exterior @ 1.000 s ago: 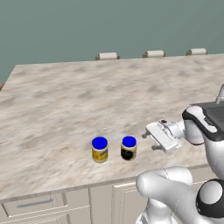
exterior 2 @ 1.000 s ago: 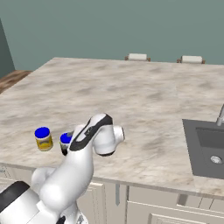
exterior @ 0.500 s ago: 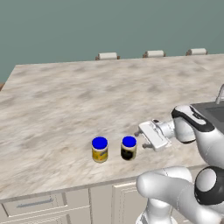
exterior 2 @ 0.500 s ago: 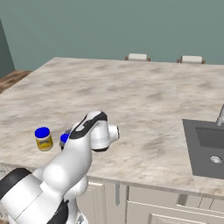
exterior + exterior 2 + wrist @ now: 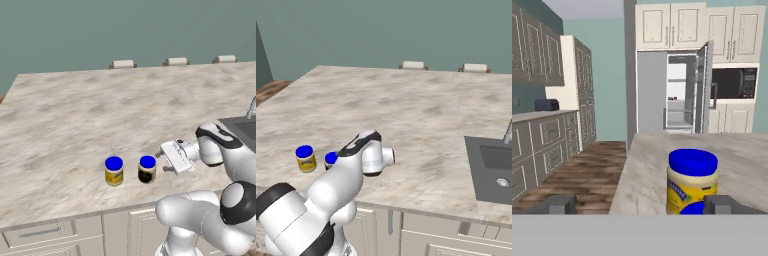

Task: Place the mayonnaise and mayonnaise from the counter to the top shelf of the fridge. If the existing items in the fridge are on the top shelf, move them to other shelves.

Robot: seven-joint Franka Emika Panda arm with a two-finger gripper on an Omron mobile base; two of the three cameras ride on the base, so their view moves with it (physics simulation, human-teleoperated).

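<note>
Pincer (image 5: 161,159) wide open, holding nothing; sits low over the counter (image 5: 75,115), just right of the near mayonnaise jar (image 5: 147,169). In the left base view both finger tips show, sticking out to the left of the white hand body. Hand view: two dark finger tips (image 5: 557,204) far apart at 7 and 5 o'clock, most of each cut off by the bottom edge.

Near jar in the hand view is just a sliver of blue lid at 6 o'clock, rest cut off. Far mayonnaise jar (image 5: 114,171) stands full behind it, upright, label too blurry to read. Right base view: arm hides most of the near jar, only its lid peeks out at 9 o'clock of the wrist; far jar sits clear to its left.

Fridge (image 5: 672,92) beyond the counter at 12 o'clock in the hand view, one door open, shelves visible but contents too small to tell. Sink (image 5: 491,167) at 3 o'clock in the right base view, cropped by the frame.
</note>
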